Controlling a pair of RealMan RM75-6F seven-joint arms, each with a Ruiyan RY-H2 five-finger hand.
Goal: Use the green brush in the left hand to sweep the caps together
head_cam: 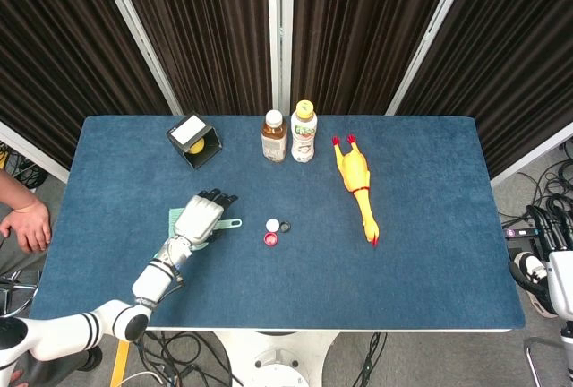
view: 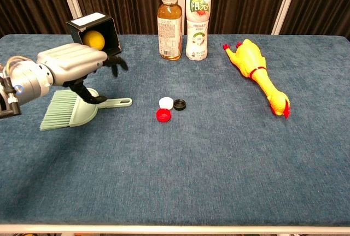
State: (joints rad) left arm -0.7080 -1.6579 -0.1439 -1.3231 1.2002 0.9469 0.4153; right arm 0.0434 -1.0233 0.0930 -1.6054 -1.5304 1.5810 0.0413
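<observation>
Three caps (view: 170, 108) cluster mid-table, bare cloth between them and the green brush (view: 71, 110) under the spread left hand (view: 76, 64).

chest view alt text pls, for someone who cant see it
The robot's left hand hovers, fingers spread, over a green brush lying flat on the blue table. To its right sit white, red and black caps clustered together. Behind stand two bottles, a black box holding a yellow ball, and a rubber chicken.

Both views are bright and evenly lit from above, with soft small shadows and no visible blur.
</observation>
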